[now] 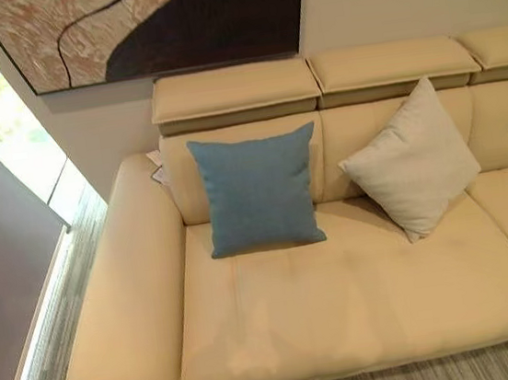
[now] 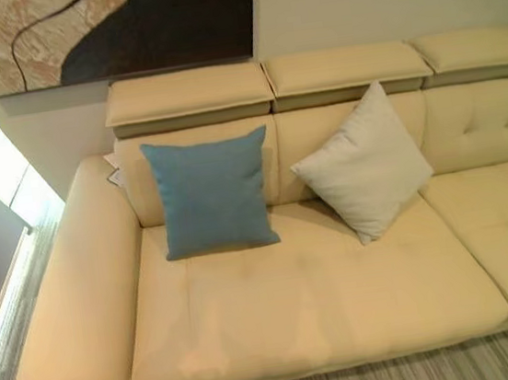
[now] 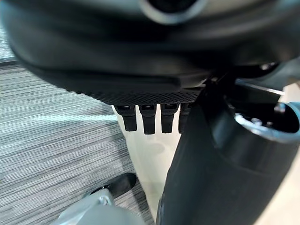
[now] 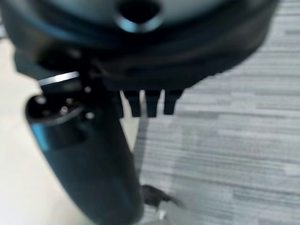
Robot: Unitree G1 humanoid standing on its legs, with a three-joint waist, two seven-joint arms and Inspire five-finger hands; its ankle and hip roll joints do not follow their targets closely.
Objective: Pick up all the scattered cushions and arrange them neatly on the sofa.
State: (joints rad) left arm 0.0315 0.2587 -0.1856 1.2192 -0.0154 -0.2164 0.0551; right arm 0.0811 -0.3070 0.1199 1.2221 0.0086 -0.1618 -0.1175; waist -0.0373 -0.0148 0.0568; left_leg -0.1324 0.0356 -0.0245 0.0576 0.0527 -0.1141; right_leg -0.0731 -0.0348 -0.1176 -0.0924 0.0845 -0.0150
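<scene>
Both hands hang low at the near edge of the sofa (image 1: 360, 297), holding nothing: the left hand (image 3: 147, 117) shows its fingers straight and relaxed, pointing down toward the grey striped floor (image 3: 51, 140), and the right hand (image 4: 145, 104) looks the same in its own wrist view, fingers loose and clear of any cloth. That idle posture fits a task that looks nearly or fully done. A blue cushion (image 1: 258, 189) stands upright on the seat at the left, leaning on the backrest so it stays propped. To its right a cream cushion (image 1: 410, 160) stands on one corner, tilted like a diamond, also resting against the backrest and apart from the blue one. No other cushion is visible on the floor nearby. I judge only the cream one's tilt might still want squaring.
</scene>
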